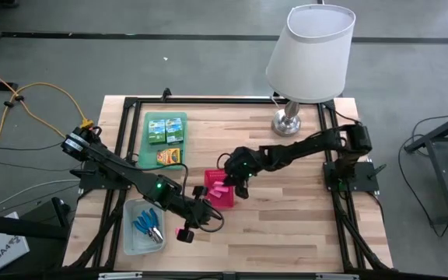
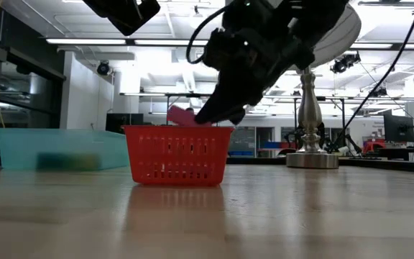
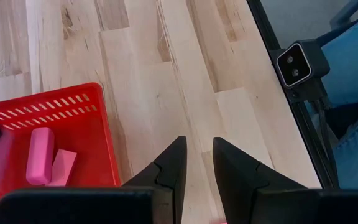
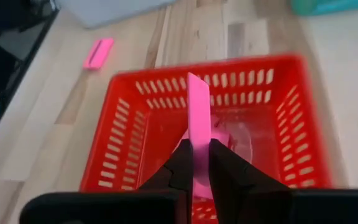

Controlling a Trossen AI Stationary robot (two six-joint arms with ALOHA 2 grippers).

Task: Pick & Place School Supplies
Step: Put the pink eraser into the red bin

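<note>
A red mesh basket [image 1: 228, 201] [image 4: 166, 106] stands mid-table with two pink erasers [image 3: 40, 155] lying in it. My right gripper [image 4: 201, 146] [image 1: 239, 187] hangs over the basket, shut on another pink eraser [image 4: 198, 112] [image 2: 182, 115]. My left gripper [image 3: 199, 146] [image 1: 197, 220] hovers above bare table on the basket's near-left side. A narrow gap shows between its fingers, with nothing in it. A loose pink eraser [image 4: 98, 53] [image 1: 183, 232] lies flat on the table by the left gripper. My right gripper pinches the eraser's two broad faces [image 4: 199, 140] between its two fingers. The fingers slant down from the table's far-right side. The eraser stands on edge and sticks out past the fingertips, lifted clear above the basket's rim [image 2: 178, 129].
A green tray [image 1: 152, 148] at the far left carries green-and-yellow boxes [image 1: 166, 128]. A clear bin [image 1: 131, 233] at the near left holds blue-handled tools [image 1: 148, 225]. A lamp [image 1: 309, 54] stands at the far right. A small camera [image 3: 297, 62] sits at the near table edge, with a person's blue-clad leg [image 3: 353, 124] beyond it.
</note>
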